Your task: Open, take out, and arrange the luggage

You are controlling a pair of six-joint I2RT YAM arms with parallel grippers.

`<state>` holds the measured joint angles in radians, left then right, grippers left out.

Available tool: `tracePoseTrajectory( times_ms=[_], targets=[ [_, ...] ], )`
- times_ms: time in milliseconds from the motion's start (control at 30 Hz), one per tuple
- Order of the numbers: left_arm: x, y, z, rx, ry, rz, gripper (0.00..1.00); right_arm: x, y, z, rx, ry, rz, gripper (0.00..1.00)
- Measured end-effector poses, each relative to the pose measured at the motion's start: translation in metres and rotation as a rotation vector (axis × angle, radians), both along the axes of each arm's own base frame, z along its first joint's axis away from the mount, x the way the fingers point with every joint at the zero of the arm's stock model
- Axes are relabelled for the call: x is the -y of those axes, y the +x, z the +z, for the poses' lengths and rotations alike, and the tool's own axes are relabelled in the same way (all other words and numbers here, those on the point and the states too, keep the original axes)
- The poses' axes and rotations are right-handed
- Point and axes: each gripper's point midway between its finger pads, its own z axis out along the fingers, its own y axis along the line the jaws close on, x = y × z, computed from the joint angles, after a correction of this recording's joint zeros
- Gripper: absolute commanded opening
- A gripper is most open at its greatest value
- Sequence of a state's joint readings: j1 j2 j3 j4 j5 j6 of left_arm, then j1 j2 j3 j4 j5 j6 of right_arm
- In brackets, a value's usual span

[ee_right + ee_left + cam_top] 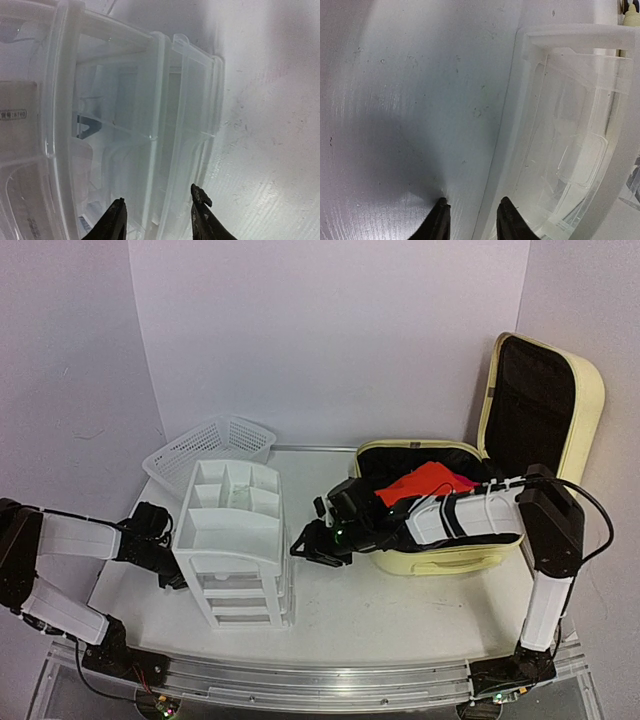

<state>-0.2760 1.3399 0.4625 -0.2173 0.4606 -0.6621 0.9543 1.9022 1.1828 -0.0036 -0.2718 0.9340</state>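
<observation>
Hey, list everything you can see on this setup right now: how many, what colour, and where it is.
suitcase: 1, pale yellow, back right of table, lid up
cloth: 1, red, inside suitcase
organizer: 1, white, centre-left of table
basket: 1, white mesh, back left, behind organizer
table: 1, white, under everything
left arm: 1, white and black, left of organizer
right arm: 1, white and black, reaching across suitcase front
left gripper: 1, black, open, at organizer's left edge
right gripper: 1, black, open, at organizer's right edge

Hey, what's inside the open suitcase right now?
A red cloth lies in the suitcase on black lining. The right arm crosses its front, so anything under the arm or beneath the cloth is hidden.
</observation>
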Motion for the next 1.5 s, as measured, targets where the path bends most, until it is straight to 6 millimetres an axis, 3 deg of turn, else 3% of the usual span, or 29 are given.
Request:
tracePoseTrajectory(
  times_ms=[200, 433, 667, 800, 967, 1233, 1300, 1367, 1500],
  targets=[
    [0.019, -0.006, -0.006, -0.03, -0.106, -0.079, 0.0, 0.027, -0.005, 0.02, 0.08, -0.078, 0.012, 0.5],
    [0.046, -0.008, -0.003, -0.038, -0.289, -0.192, 0.0, 0.046, -0.01, 0.008, 0.081, -0.145, 0.008, 0.5],
    [0.047, -0.015, 0.003, -0.017, -0.322, -0.193, 0.0, 0.048, -0.011, -0.012, 0.051, -0.184, 0.011, 0.51],
    [0.047, -0.02, 0.012, 0.0, -0.345, -0.191, 0.0, 0.048, -0.011, -0.014, 0.048, -0.188, 0.009, 0.51],
    [0.051, -0.025, 0.022, 0.019, -0.383, -0.219, 0.0, 0.046, -0.014, -0.014, 0.036, -0.179, 0.023, 0.47],
    [0.068, -0.031, 0.015, -0.04, -0.441, -0.274, 0.0, 0.025, -0.021, -0.019, -0.005, -0.138, 0.063, 0.45],
    [0.074, -0.029, 0.015, -0.044, -0.457, -0.287, 0.0, 0.019, -0.025, -0.015, 0.002, -0.131, 0.073, 0.47],
    [0.078, -0.027, 0.012, -0.048, -0.463, -0.29, 0.0, 0.017, -0.028, -0.016, 0.003, -0.136, 0.074, 0.55],
    [0.079, -0.024, 0.012, -0.045, -0.47, -0.284, 0.0, 0.031, -0.025, -0.025, 0.018, -0.218, 0.039, 0.61]
  ],
)
